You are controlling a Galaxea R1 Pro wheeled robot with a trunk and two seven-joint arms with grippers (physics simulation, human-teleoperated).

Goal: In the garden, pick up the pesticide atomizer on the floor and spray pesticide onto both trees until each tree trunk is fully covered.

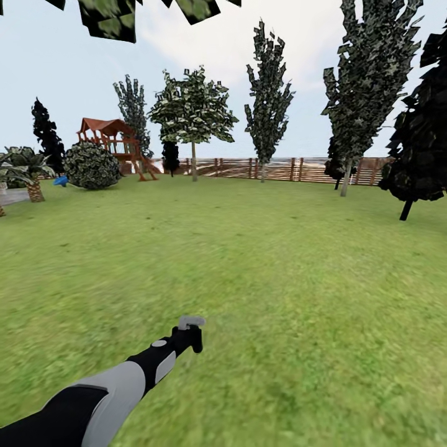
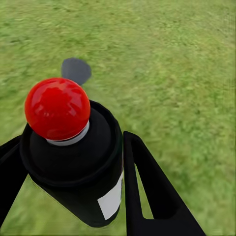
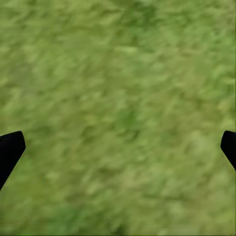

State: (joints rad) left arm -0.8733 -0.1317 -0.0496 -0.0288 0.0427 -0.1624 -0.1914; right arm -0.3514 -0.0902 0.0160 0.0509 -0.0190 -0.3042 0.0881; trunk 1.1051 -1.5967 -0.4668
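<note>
1. The head camera looks out over a wide green lawn [image 1: 248,261] in the garden. A brown slatted fence [image 1: 273,168] runs along the far edge, with a wooden playset [image 1: 115,144] at the far left beside a round bush [image 1: 92,165].

2. The robot's left arm reaches forward and low at the left of this view. Its left gripper [image 1: 189,338] holds the pesticide atomizer [image 1: 190,323], whose light grey head sticks up above the fingers.

3. In the left wrist camera the dark bottle [image 2: 86,172] sits clamped between the two black fingers [image 2: 150,191]. It has a whitish label and shows a glossy red round cap. Below it is grass, and a small grey part of the atomizer sticks out behind the cap.

4. The right wrist camera shows blurred grass, with the right gripper [image 3: 118,147] spread wide and holding nothing; just its two dark fingertips [image 3: 10,150] sit at the picture's edges.

5. A tree with a bare straight trunk [image 1: 194,162] and a spreading green crown stands far off by the fence, well apart from the robot. Leaves hang in at the top of the head view, so another tree may be close overhead; its trunk cannot be seen.

6. Judgement: the bottle is picked up, and the step in hand is getting to a trunk. To do it well, keep the grip firm and the bottle upright while driving, stop near the trunk, and aim the nozzle squarely at the bark before spraying.
</note>
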